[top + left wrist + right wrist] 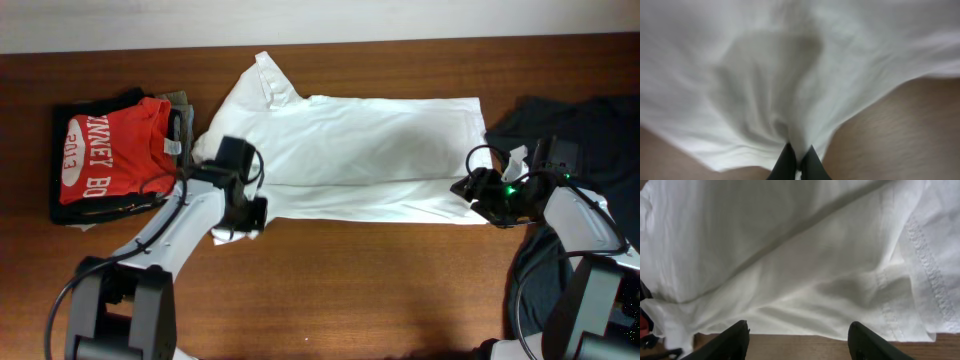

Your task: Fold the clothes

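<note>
though judged only partly folded, the white t-shirt [370, 150] mid-frame is pinched by the left gripper [797, 157] while the right gripper [799, 326] is spread apart.

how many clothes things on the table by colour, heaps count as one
white T-shirt: 1
red shirt: 1
dark heaps: 2 (dark heap under the red shirt, dark heap on the right)
total: 4
</note>
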